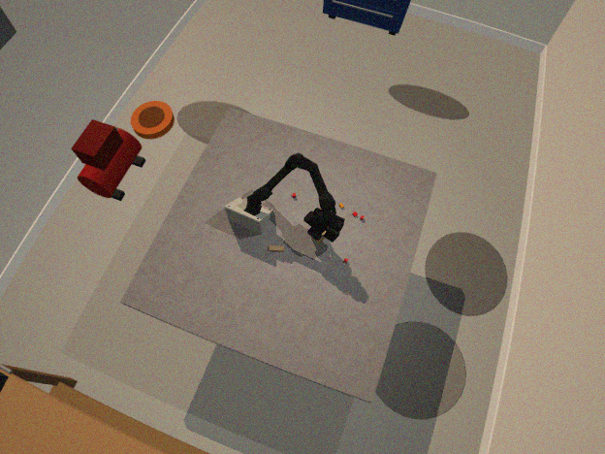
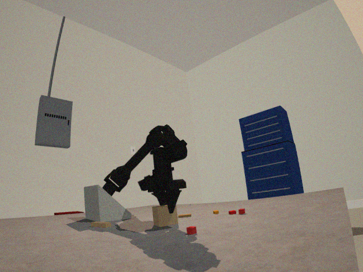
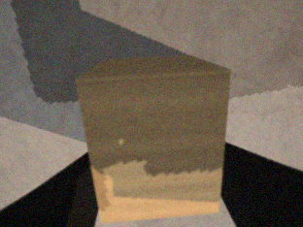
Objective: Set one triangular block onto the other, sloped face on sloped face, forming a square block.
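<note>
The two triangular blocks stand together as one tan square block. The lower block [image 2: 157, 219] rests on the table [image 1: 219, 293] [image 2: 278, 234]. The upper block [image 2: 175, 215] [image 3: 152, 121] lies on it, sloped face on sloped face, with no clear gap visible. The top looks about level and the ends about even, though a small offset cannot be ruled out. My gripper [image 2: 167, 207] [image 3: 153, 149] is shut on the upper block, a finger on each end, pointing down. In the top view the arm hides most of the blocks.
A red cube [image 1: 345, 260] [image 2: 191, 229] lies close to the blocks. A flat tan piece [image 1: 275, 248] [image 2: 100, 224] lies near the grey base [image 2: 100, 204]. Farther off are an orange cube [image 1: 341, 206] [image 2: 215, 212] and several red cubes [image 1: 355, 213] [image 2: 241, 211].
</note>
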Robot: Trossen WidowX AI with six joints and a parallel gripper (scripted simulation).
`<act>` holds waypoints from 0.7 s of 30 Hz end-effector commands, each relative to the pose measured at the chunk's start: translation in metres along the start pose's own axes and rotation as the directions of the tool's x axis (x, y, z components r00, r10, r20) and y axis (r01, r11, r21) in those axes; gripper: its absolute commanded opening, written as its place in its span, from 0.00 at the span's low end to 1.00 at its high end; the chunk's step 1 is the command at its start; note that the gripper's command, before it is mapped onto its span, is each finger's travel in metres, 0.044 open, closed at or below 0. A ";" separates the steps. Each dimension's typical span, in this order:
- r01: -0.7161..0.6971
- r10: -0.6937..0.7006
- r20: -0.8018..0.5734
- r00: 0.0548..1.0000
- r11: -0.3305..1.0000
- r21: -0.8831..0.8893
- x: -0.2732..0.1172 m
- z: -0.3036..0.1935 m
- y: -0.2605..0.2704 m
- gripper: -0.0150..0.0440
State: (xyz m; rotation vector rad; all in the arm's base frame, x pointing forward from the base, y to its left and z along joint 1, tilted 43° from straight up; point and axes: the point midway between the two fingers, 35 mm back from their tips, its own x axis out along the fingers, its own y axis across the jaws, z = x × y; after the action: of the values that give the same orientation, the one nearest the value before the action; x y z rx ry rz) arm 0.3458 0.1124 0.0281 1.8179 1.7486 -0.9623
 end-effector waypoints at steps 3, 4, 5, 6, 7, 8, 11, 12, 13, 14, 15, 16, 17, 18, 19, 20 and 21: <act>0.000 0.000 0.000 1.000 1.000 0.000 0.000 0.000 0.000 0.25; 0.000 0.000 0.000 1.000 1.000 0.000 0.000 0.000 0.000 0.25; 0.000 0.000 0.000 1.000 1.000 0.000 0.000 0.000 0.000 0.25; 0.000 0.000 -0.001 1.000 1.000 0.000 0.000 0.000 0.000 0.25; 0.000 0.000 -0.002 1.000 1.000 0.001 0.000 0.000 0.000 0.25; 0.000 0.000 -0.003 1.000 1.000 0.002 0.000 0.000 0.000 0.25; 0.000 0.000 0.000 1.000 1.000 0.000 0.000 0.000 0.000 0.30; 0.000 0.000 0.000 1.000 1.000 0.000 0.000 0.000 0.000 0.34; 0.000 0.000 0.000 1.000 1.000 0.000 0.000 0.000 0.000 0.39; 0.000 0.000 0.000 1.000 1.000 0.000 0.000 0.000 0.000 0.43; 0.000 0.000 0.000 1.000 1.000 0.000 0.000 0.000 0.000 0.48; 0.000 0.000 0.000 1.000 1.000 0.000 0.000 0.000 0.000 0.52; 0.000 0.000 0.000 1.000 1.000 0.000 0.000 0.000 0.000 0.57; 0.000 0.000 0.000 1.000 1.000 0.000 0.000 0.000 0.000 0.61; 0.000 0.000 0.000 1.000 1.000 0.000 0.000 0.000 0.000 0.65; 0.000 0.000 0.000 1.000 1.000 0.000 0.000 0.000 0.000 0.70; 0.000 0.000 0.000 1.000 1.000 0.000 0.000 0.000 0.000 0.74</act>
State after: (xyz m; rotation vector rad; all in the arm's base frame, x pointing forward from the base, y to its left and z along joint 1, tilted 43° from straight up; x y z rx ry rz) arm 0.3457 0.1126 0.0279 1.8179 1.7490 -0.9627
